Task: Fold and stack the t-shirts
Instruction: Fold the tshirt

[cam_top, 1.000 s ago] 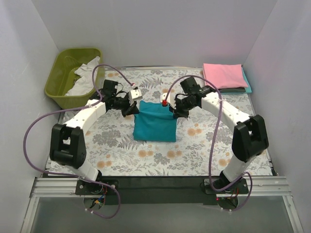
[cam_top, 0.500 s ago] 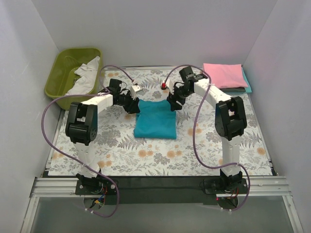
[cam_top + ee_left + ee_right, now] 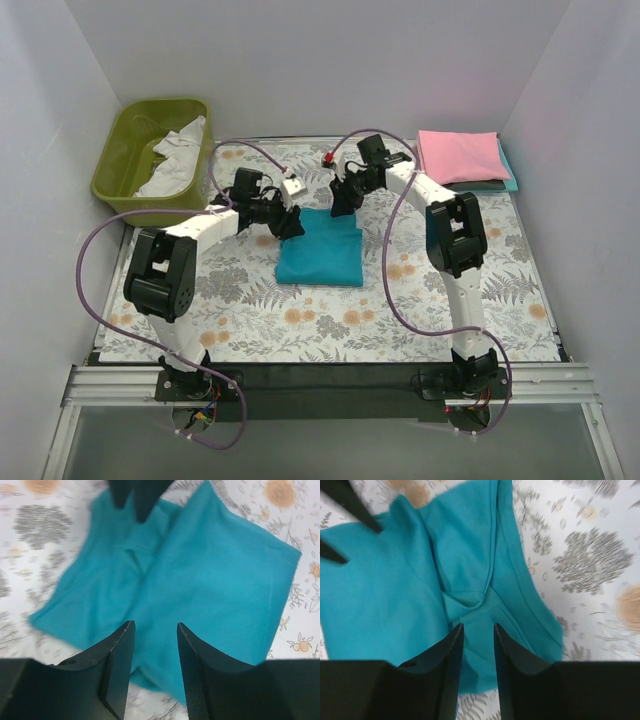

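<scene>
A teal t-shirt (image 3: pixel 320 250) lies folded in a rough rectangle in the middle of the floral cloth. My left gripper (image 3: pixel 291 224) is at its far left corner and my right gripper (image 3: pixel 342 200) is at its far right corner. In the left wrist view the left gripper (image 3: pixel 155 625) is open just above the teal shirt (image 3: pixel 220 570). In the right wrist view the right gripper (image 3: pixel 478 626) is open over a bunched fold of the shirt (image 3: pixel 470 600). A folded pink t-shirt (image 3: pixel 458 155) lies at the back right on another folded teal one (image 3: pixel 510 178).
An olive-green tub (image 3: pixel 122 160) with white cloth (image 3: pixel 172 160) in it stands at the back left. White walls close in the table on three sides. The floral cloth (image 3: pixel 420 300) covers the table.
Both grippers moved back toward the far side and lowered the teal shirt's held edge. The shirt now lies flat, and both grippers have let go of it.
</scene>
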Motion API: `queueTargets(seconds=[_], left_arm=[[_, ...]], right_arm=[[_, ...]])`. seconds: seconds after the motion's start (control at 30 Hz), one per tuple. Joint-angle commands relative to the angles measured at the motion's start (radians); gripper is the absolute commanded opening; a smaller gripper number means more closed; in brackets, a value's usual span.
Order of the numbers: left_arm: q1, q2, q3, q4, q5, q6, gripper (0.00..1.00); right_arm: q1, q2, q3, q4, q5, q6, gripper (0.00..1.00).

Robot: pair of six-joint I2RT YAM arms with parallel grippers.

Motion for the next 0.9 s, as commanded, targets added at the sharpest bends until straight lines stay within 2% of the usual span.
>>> queueTargets(seconds=[0.0, 0.13, 0.23, 0.37, 0.4, 0.5, 0.67, 0.73, 0.77, 0.87], left_arm=[[-0.081, -0.02, -0.059, 0.036, -0.02, 0.042, 0.37], [-0.152, -0.039, -0.194, 0.033, -0.07, 0.137, 0.36], [-0.184, -0.066, -0.243, 0.009, -0.085, 0.146, 0.36], [-0.221, -0.167, -0.35, -0.106, -0.058, 0.149, 0.36], [-0.243, -0.198, -0.369, -0.132, -0.045, 0.155, 0.36], [-0.288, -0.359, -0.418, -0.217, 0.025, 0.117, 0.37], [-0.348, -0.535, -0.381, -0.319, 0.125, 0.001, 0.42], [-0.346, -0.546, -0.343, -0.309, 0.091, -0.03, 0.42], [-0.348, -0.545, -0.331, -0.297, 0.062, -0.024, 0.42], [-0.342, -0.493, -0.292, -0.29, -0.034, 0.072, 0.43]], right_arm=[[-0.003, 0.08, 0.021, 0.032, -0.035, 0.075, 0.31], [-0.001, 0.1, -0.047, 0.038, -0.043, 0.07, 0.28], [0.005, 0.077, -0.115, 0.038, -0.056, 0.063, 0.26], [0.048, -0.071, -0.34, 0.067, -0.072, 0.02, 0.24], [0.069, -0.102, -0.439, 0.072, -0.075, 0.015, 0.24], [0.103, -0.216, -0.575, 0.077, -0.092, 0.003, 0.27], [0.107, -0.328, -0.6, 0.078, -0.073, 0.018, 0.3], [0.1, -0.34, -0.571, 0.078, -0.064, 0.047, 0.32], [0.097, -0.34, -0.562, 0.08, -0.063, 0.058, 0.37], [0.098, -0.295, -0.514, 0.08, -0.063, 0.118, 0.46]])
